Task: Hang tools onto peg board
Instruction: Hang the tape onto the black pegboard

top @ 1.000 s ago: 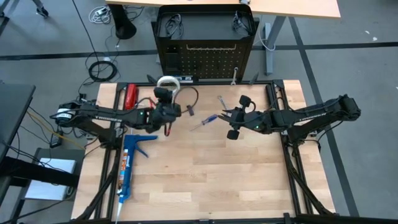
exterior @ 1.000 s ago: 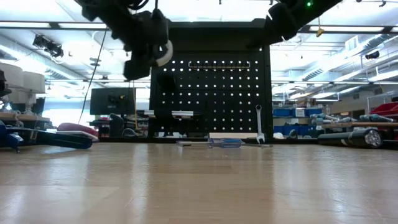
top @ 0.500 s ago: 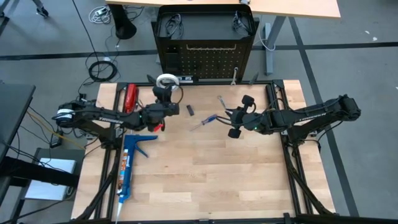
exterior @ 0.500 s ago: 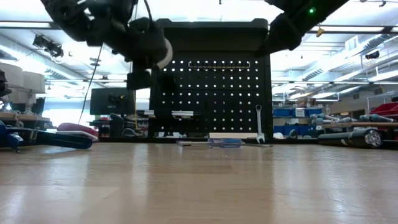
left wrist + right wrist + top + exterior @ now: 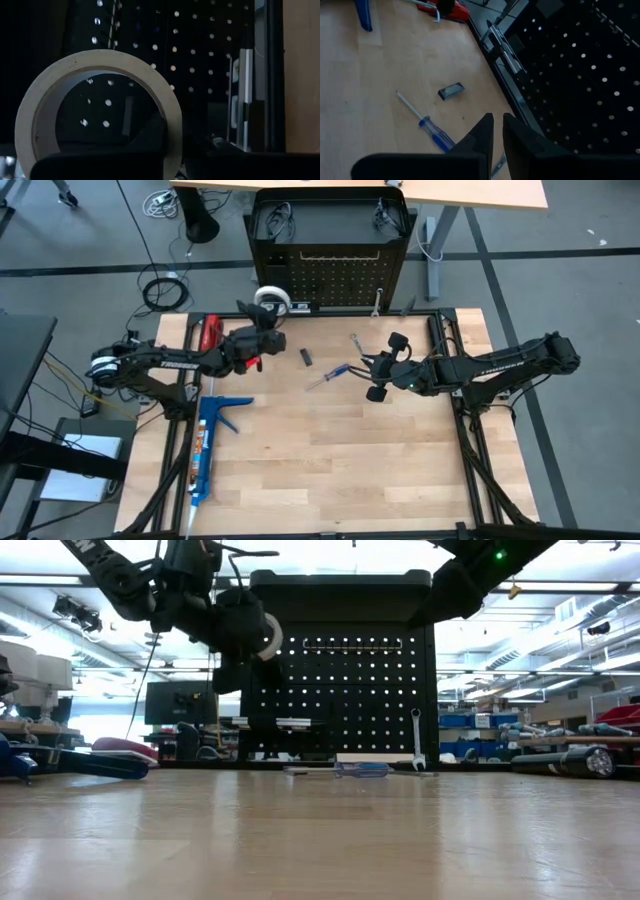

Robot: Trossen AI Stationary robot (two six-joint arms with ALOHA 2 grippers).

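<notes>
Tape first: your left hand (image 5: 268, 320) pinches the white round tape roll (image 5: 271, 299) and holds it raised in front of the upright black perforated metal peg board (image 5: 335, 275), near the board's left part in the high view. In the left wrist view the roll (image 5: 100, 112) stands on edge with the board's holes (image 5: 200, 60) showing behind and through its ring. In the low view the roll (image 5: 268, 637) hangs well above the pale wooden tabletop (image 5: 320, 830), before the board (image 5: 340, 680).

Your right hand (image 5: 368, 365) hovers over the tabletop's middle, fingers pressed nearly together on nothing; the wrist view shows only a thin gap between the dark fingers (image 5: 482, 132).

Blue-handled screwdriver (image 5: 330, 374) lies flat on the tabletop (image 5: 330, 470) just beside the right hand. Small dark block (image 5: 306, 357) lies between the two hands. Silver wrench (image 5: 417, 737) stands against the board's foot at its right side. Long blue caulking gun (image 5: 207, 442) and red-handled tool (image 5: 209, 333) lie on the left side of the tabletop.
</notes>
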